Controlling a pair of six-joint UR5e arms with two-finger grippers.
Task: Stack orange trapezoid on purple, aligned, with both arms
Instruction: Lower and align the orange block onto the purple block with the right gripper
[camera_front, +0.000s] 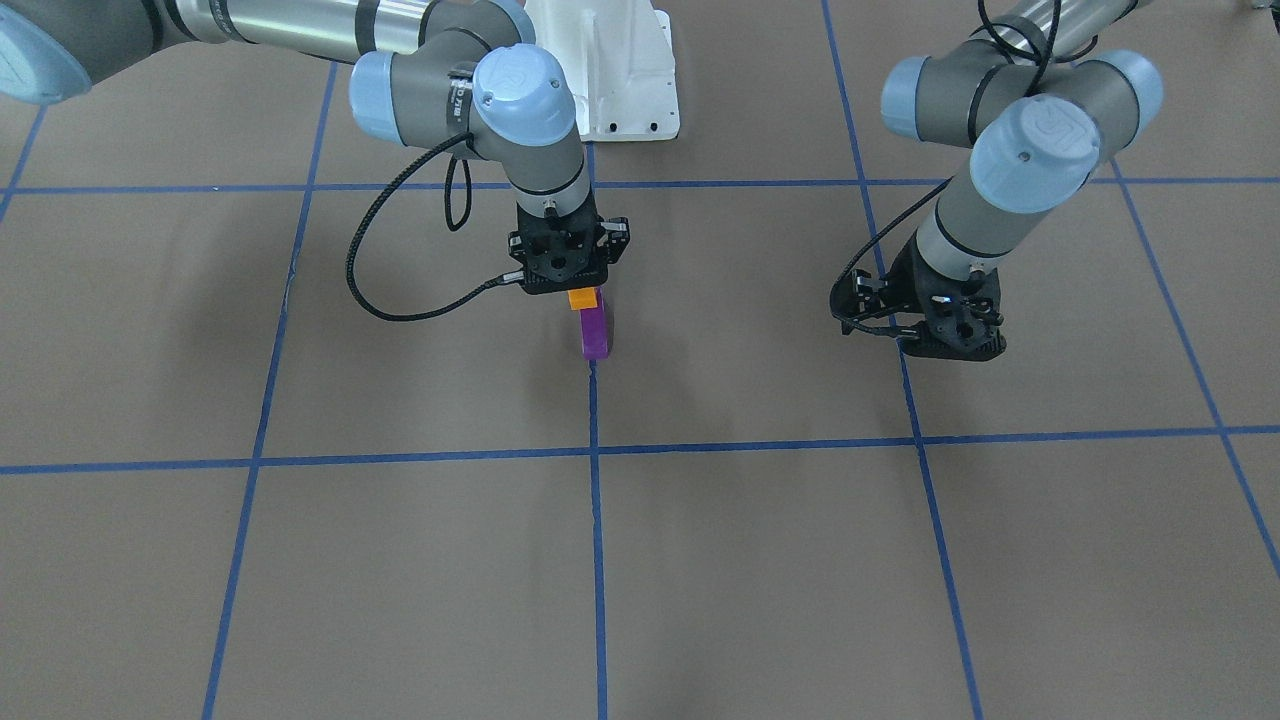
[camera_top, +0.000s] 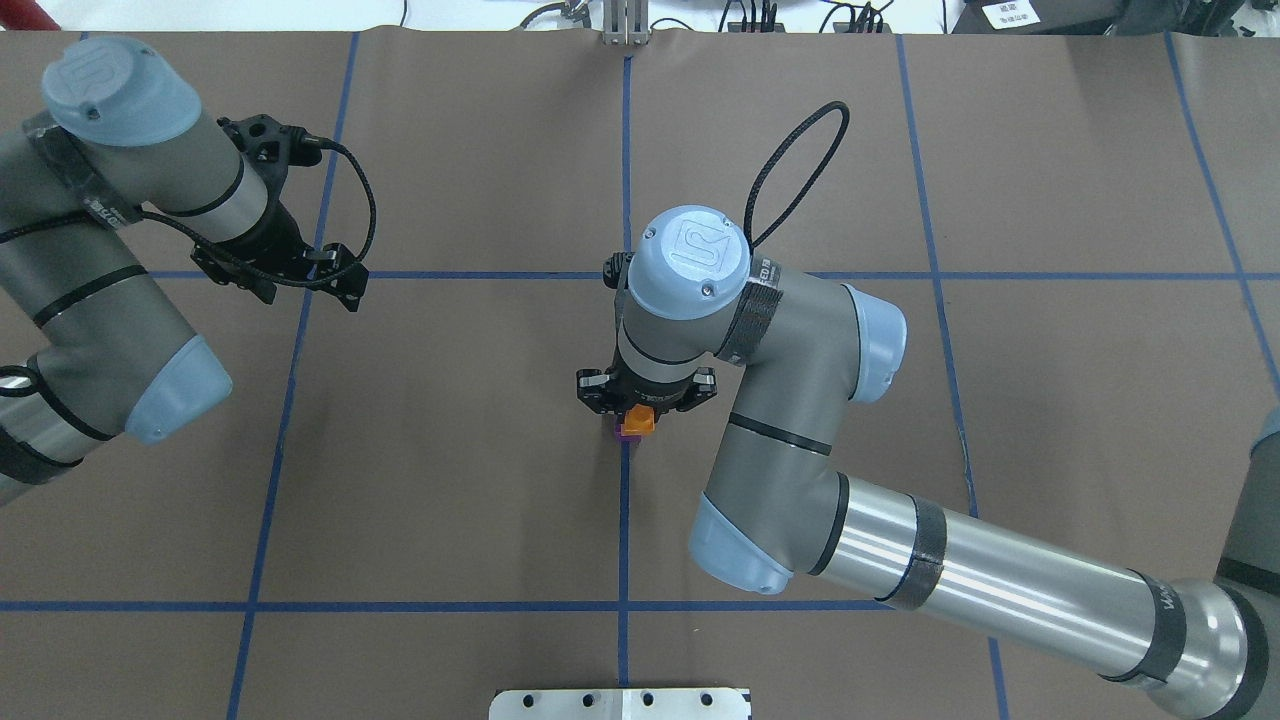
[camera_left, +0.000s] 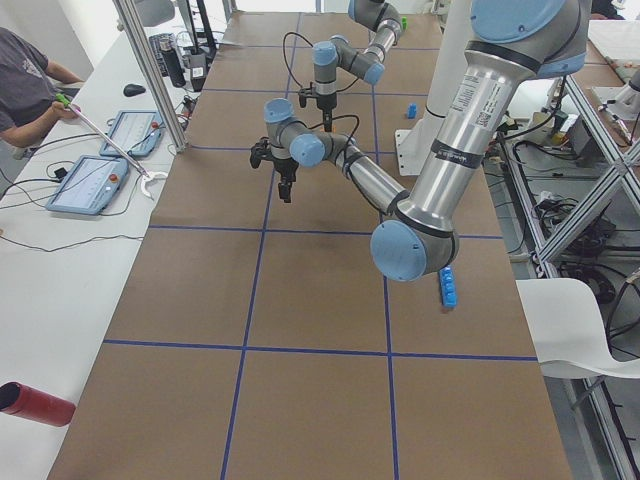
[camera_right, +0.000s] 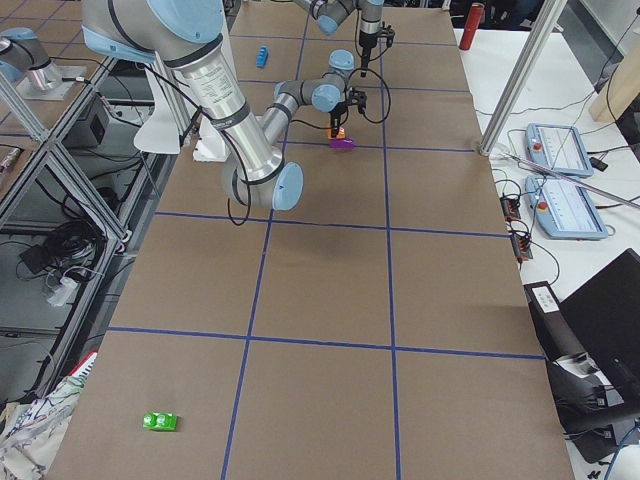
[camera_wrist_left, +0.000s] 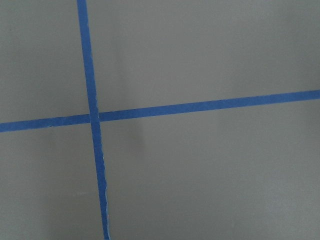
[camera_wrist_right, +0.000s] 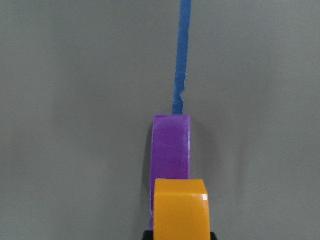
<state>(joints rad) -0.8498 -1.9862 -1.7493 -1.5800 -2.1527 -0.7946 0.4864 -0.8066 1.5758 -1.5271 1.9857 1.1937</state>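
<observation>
My right gripper (camera_front: 583, 290) points straight down at the table's middle and is shut on the orange trapezoid (camera_front: 585, 298). The orange trapezoid sits directly over the near end of the purple brick (camera_front: 594, 334), which stands on the table on a blue tape line. They look in contact in the front view. In the right wrist view the orange trapezoid (camera_wrist_right: 180, 207) overlaps the purple brick (camera_wrist_right: 171, 150). Overhead, the orange trapezoid (camera_top: 638, 421) nearly hides the purple brick (camera_top: 624, 433). My left gripper (camera_front: 945, 335) hangs empty over bare table, far from both; it is wide open.
A white mount plate (camera_front: 610, 70) lies at the robot's side of the table. A long blue brick (camera_left: 447, 288) and a small blue brick (camera_left: 411, 110) lie near that edge. A green toy (camera_right: 160, 422) lies far off. An operator (camera_left: 25, 80) sits beside the table.
</observation>
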